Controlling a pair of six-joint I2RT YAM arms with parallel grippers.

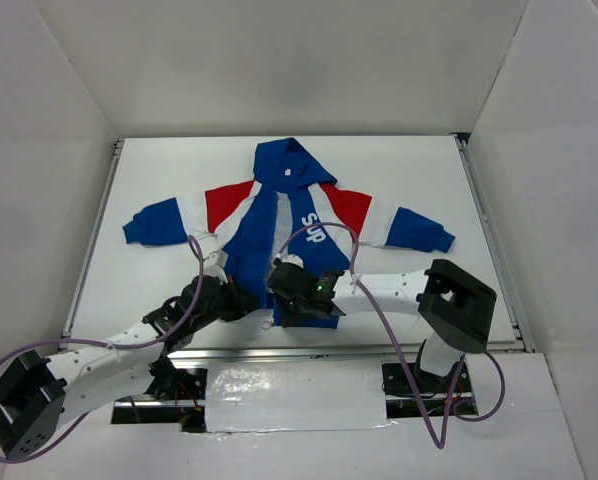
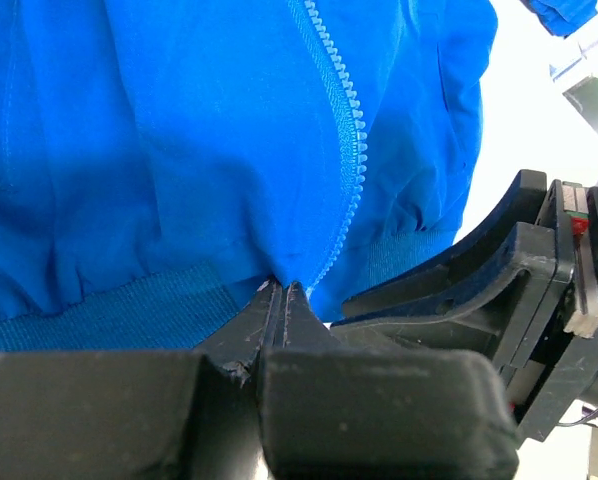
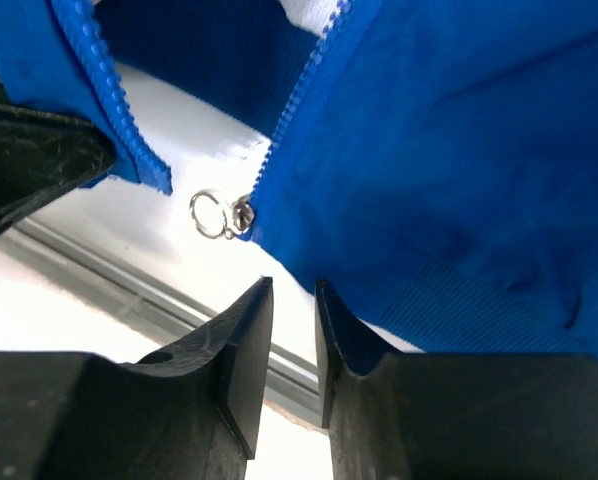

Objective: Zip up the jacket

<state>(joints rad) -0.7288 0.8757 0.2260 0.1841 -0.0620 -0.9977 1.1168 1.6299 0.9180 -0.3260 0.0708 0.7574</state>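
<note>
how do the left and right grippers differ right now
The left gripper has its jaws shut, pinching the jacket hem at the foot of the zipper teeth; the right gripper has its jaws slightly apart, holding nothing. The left touches fabric; the right sits just short of the pull ring, apart from it. Both are at the jacket's bottom edge.

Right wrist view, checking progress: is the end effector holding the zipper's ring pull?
No, the ring pull lies free beyond the open right end effector.
</note>
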